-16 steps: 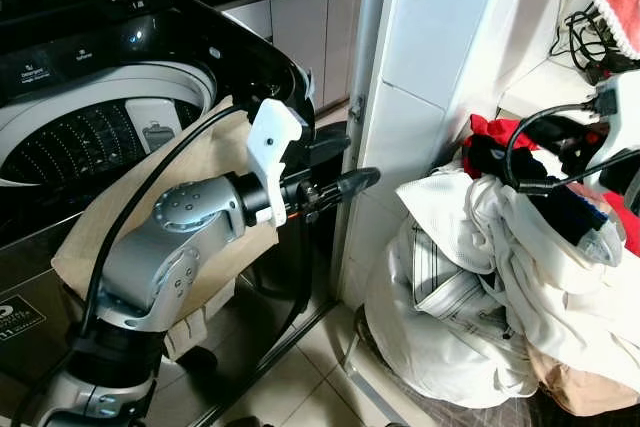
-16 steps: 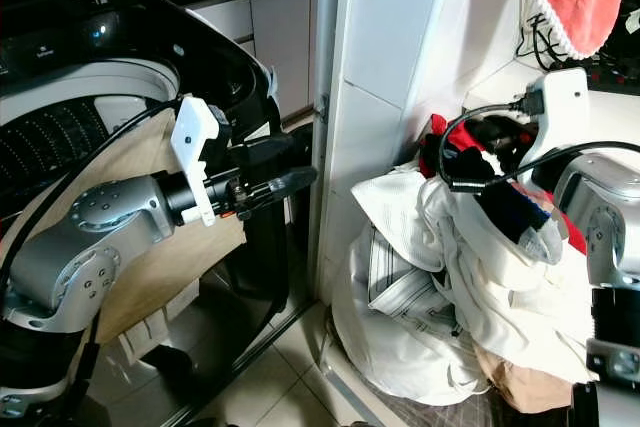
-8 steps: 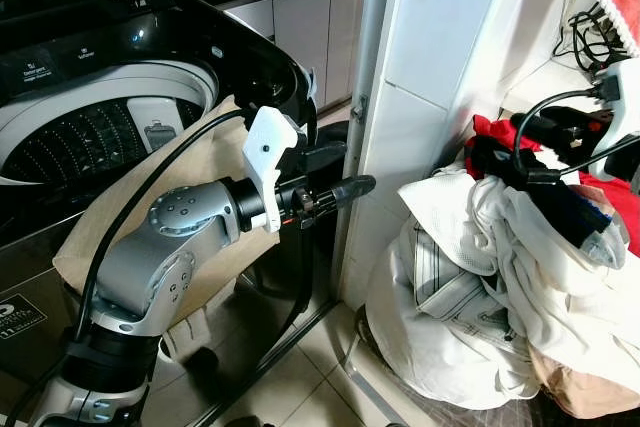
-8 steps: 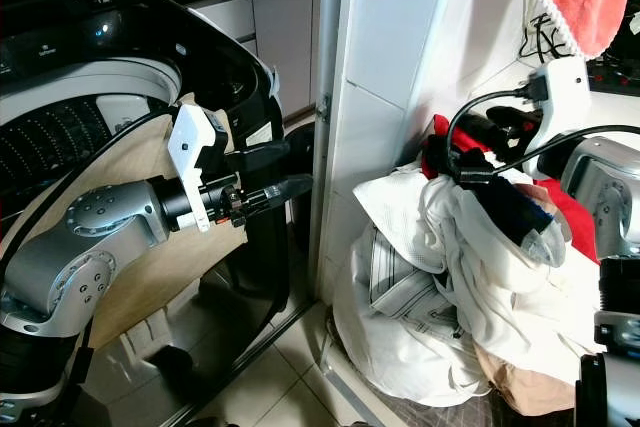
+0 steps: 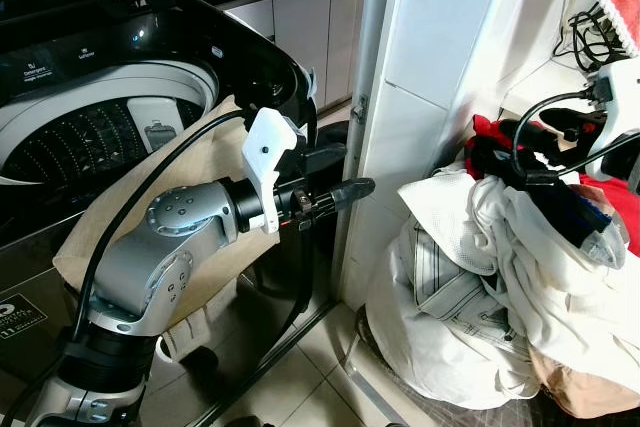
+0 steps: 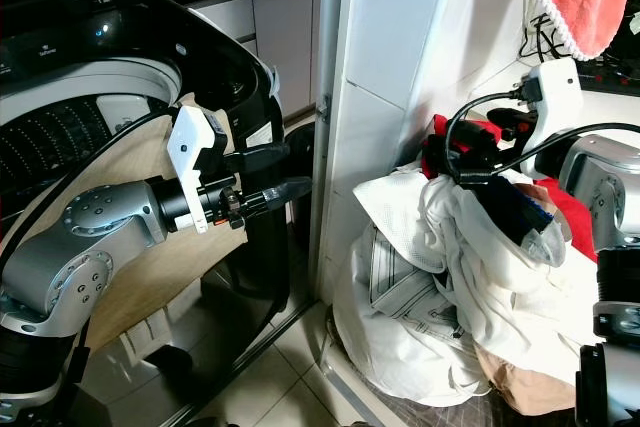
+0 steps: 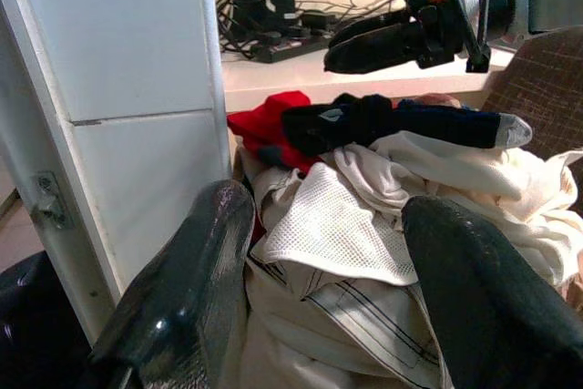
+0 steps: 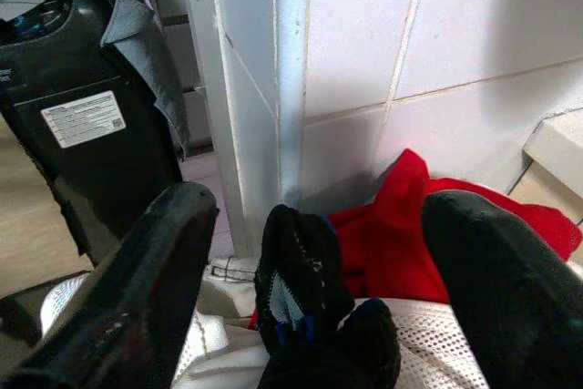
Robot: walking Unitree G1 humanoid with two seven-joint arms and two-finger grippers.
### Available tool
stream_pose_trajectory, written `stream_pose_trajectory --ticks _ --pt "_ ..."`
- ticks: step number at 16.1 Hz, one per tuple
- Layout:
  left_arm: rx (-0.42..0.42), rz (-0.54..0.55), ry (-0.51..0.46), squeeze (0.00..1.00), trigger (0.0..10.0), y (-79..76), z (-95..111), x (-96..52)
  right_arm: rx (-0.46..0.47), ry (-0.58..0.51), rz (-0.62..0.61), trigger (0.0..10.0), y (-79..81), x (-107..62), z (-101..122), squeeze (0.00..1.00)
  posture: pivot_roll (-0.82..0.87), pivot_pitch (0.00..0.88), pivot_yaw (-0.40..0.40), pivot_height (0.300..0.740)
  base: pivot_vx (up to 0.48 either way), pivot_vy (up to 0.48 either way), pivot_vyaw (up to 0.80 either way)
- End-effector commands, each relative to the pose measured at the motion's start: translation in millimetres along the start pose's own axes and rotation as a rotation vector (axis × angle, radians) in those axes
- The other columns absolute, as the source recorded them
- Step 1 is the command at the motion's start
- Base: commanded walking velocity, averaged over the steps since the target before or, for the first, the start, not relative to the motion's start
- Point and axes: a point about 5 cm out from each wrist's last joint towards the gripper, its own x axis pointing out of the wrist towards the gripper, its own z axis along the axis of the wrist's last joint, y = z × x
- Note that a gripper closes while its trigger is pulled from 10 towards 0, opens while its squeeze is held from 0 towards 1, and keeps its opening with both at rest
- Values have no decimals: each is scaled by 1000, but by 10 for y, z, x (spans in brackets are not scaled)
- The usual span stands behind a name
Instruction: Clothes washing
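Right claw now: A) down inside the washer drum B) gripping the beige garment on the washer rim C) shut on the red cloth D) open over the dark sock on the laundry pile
D: the right claw has its fingers spread apart, with the dark sock between them on top of the laundry pile.

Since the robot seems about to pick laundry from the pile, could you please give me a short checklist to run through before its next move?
1. Right pincer open: ok, fingers spread.
2. Right pincer lined up on a garment: ok, the dark sock lies between its fingers, atop the laundry pile.
3. Sock gripped: not ok, no finger touches it.
4. Left pincer empty and open: ok, held beside the white pillar.
5. Washer drum open: ok, lid up.
6. Drum rim free: not ok, a beige cloth hangs over it.
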Motion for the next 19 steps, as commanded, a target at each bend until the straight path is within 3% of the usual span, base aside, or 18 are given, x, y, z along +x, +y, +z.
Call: stream_pose_trajectory --ticks 1,3,4,9,10,11,12,13,19 --pt "38 -23 0 0 10000 -42 42 1 -1 1 2 10000 -23 -15 56 1000 -53 0 -3 740 0 0 0" --pt "38 -47 5 0 10000 -60 40 3 9 48 -30 10000 -60 14 -21 1000 -52 0 1 740 0 0 0" --pt "37 -66 13 0 10000 -79 34 -1 4 76 -25 10000 -59 29 -68 0 -51 0 3 740 0 0 0" --pt "37 -96 28 0 10000 -123 8 -17 58 140 41 10000 6 104 -265 0 -45 0 -1 740 0 0 0" --pt "37 -97 29 0 10000 -124 7 -17 61 140 42 8863 7 107 -271 0 -44 0 -1 740 0 0 0" --pt "37 -101 32 0 10000 -131 6 -20 70 149 52 4471 12 112 -294 0 -43 0 -1 740 0 0 0" --pt "37 -104 34 0 10000 -135 4 -24 81 158 49 784 9 114 -312 0 -43 0 -1 740 0 0 0" --pt "38 -105 35 0 10000 -135 4 -24 82 159 49 0 7 113 -313 0 -44 0 -1 740 0 0 0" --pt "36 -115 39 0 10000 -151 -2 -16 73 205 48 0 -2 98 -373 0 -48 0 -2 740 0 0 0"
